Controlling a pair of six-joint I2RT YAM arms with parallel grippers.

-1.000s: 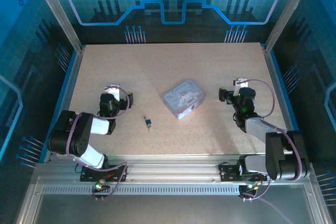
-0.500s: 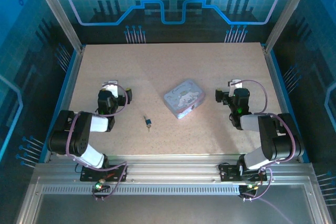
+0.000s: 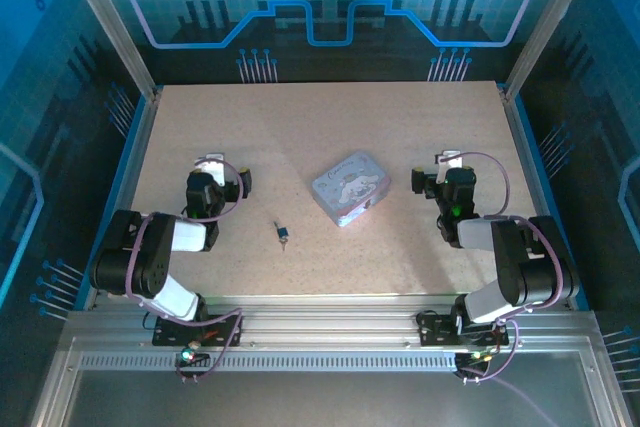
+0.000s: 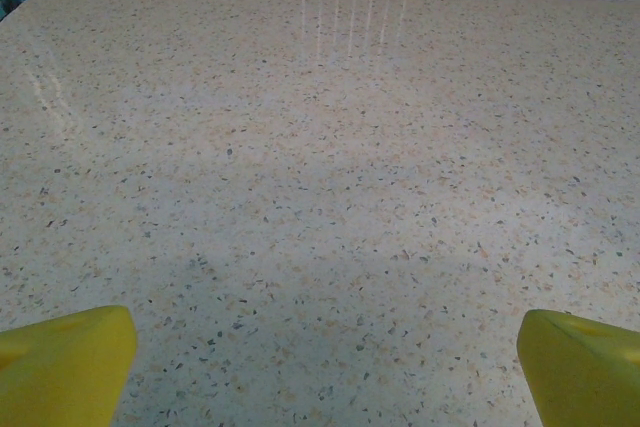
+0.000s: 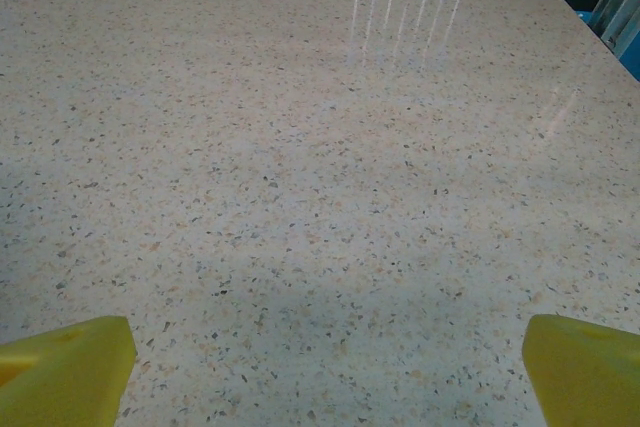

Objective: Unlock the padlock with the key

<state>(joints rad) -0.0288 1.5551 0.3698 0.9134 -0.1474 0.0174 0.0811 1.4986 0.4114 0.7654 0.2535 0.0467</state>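
Observation:
The tiny silvery-blue padlock (image 3: 282,235) lies on the speckled table (image 3: 320,127), left of centre and near the front. At this size I cannot tell the key apart from it. My left gripper (image 3: 216,171) rests low over the table to the padlock's left, and its yellow fingertips (image 4: 65,362) stand wide apart over bare table, so the left gripper (image 4: 325,367) is open and empty. My right gripper (image 3: 441,171) sits on the right side, well away from the padlock. Nothing lies between its yellow fingertips (image 5: 65,367), and the right gripper (image 5: 330,367) is open too.
A pale cartoon-printed tin (image 3: 350,187) lies tilted at the middle of the table, between the two grippers and just right of the padlock. Blue rails and metal posts (image 3: 140,137) border the table on both sides, and a dark wall closes the back.
The right arm has changed its bend, its gripper shifting slightly left. The left gripper has edged a little away from me. The padlock and the tin have not moved.

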